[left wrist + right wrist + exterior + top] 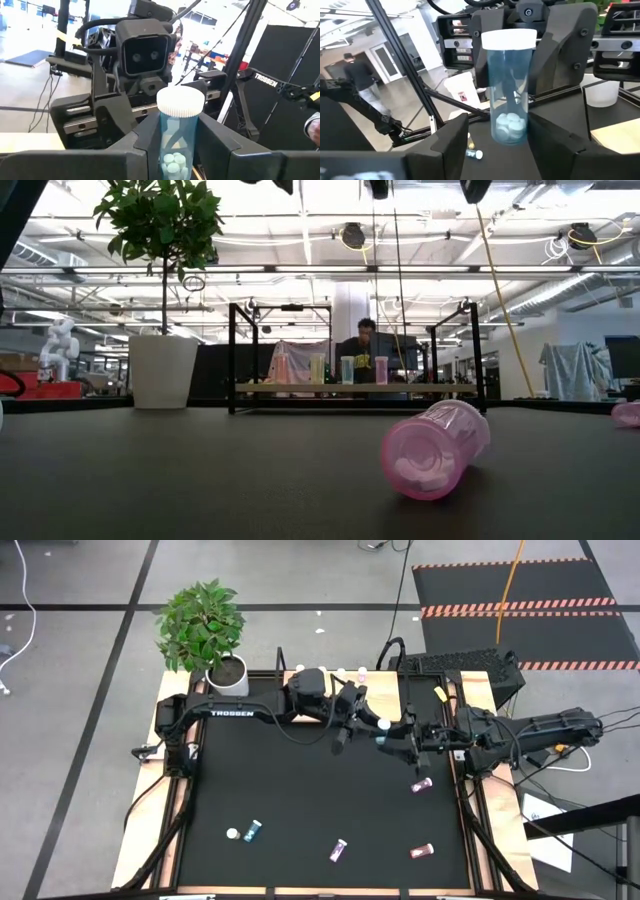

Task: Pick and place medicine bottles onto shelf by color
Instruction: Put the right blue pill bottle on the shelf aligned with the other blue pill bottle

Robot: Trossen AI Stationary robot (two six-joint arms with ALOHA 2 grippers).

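1. Both arms meet over the table's centre, toward 12 o'clock; a blue-teal bottle with white cap is between them, upright in both wrist views.
2. Left pincer: fingers stand on either side of the bottle body and appear clamped on it; the bottle's lower body sits deep between the fingers.
3. Right pincer: fingers flank the same bottle lower down; whether they press it or stand just apart, I cannot tell; the left arm's fingers show behind, gripping near the cap. Judgement: a handover in mid-air, direction unknown.
4. Shelf at 12 o'clock edge of the table, beside the plant pot; low view shows about four bottles standing on it in a row (pink, yellowish, teal, pink-purple); exact colours hard to read.
5. Still loose on the table: a teal bottle at 7 o'clock with an upright yellowish bottle with a white cap just beside it; a purple bottle at 6 o'clock; a pink bottle at 5 o'clock; another pink bottle at 3 o'clock, near the right arm; the others lying on their sides.
6. Progress, as judged: roughly half done; four shelved, one in hand, five left.
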